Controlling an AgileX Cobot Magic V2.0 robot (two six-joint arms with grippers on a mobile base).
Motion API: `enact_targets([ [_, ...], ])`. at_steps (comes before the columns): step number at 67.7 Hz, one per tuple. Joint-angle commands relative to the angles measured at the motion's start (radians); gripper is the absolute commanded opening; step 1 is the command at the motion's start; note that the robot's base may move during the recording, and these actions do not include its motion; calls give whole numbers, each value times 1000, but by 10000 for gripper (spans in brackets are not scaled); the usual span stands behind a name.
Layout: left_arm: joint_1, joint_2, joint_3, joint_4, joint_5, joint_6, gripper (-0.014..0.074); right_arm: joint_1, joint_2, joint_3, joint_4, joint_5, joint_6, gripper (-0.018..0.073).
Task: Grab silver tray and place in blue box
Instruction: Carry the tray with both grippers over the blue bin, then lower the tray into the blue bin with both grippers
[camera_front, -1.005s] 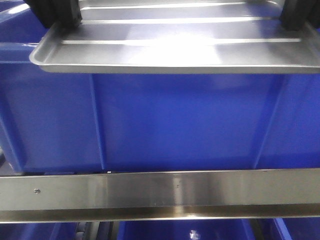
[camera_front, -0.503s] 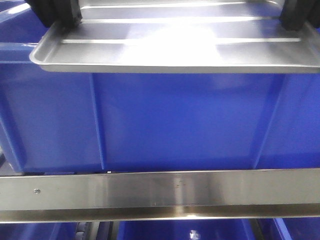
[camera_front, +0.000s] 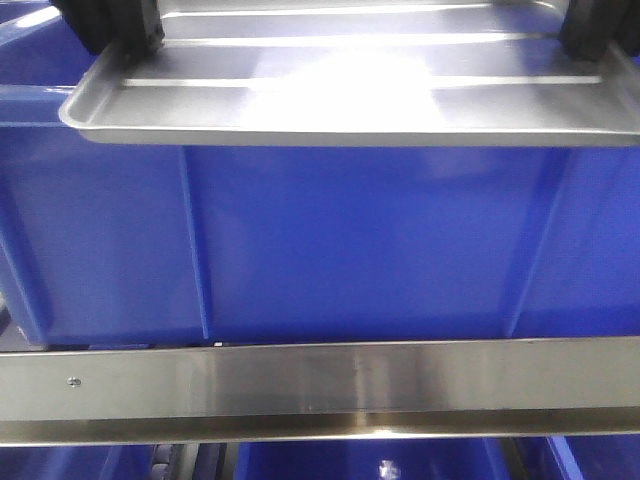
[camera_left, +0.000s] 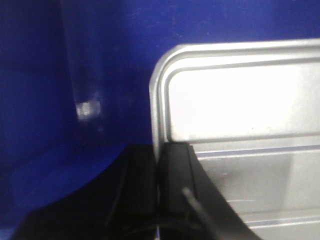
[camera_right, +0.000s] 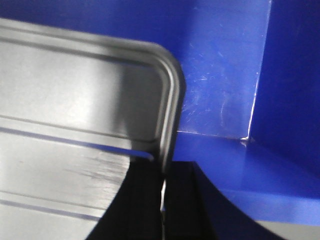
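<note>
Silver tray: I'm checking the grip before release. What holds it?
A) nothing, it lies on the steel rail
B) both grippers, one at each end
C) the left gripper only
B: the left gripper and right gripper each pinch the rim of the tray at opposite ends.

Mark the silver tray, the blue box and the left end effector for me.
silver tray (camera_front: 350, 100), front view, flat base.
blue box (camera_front: 350, 240), front view, near side wall.
left end effector (camera_left: 159, 155), left wrist view, midway between fingertips.

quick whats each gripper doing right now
left gripper: closed, pinching the rim of the tray.
right gripper: closed, pinching the tray's opposite rim.
</note>
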Motion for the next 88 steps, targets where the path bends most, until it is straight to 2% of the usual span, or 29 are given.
enact_targets([
  [1,-6,-34,-23,57,61,29,-105,-3,-25,-38,-62,-22,-24,57],
  [35,-6,-34,-25,49,10,29,-105,-3,-28,-39,-73,-21,-28,57],
  [42,-6,-34,-53,14,16,43,-105,-3,-39,-53,-77,-20,-36,57],
  [51,-6,-34,-133,13,19,65,-105,-3,-50,-123,-77,-4,-67,57],
  [60,-6,-34,-221,41,12,77,-105,-3,-47,-231,-82,29,-97,57],
  [71,-1,-24,-272,131,-63,81,-105,-5,-23,-325,-134,19,-97,57],
  [88,79,87,-278,131,-146,87,-105,-62,108,-366,-152,-6,-97,57],
])
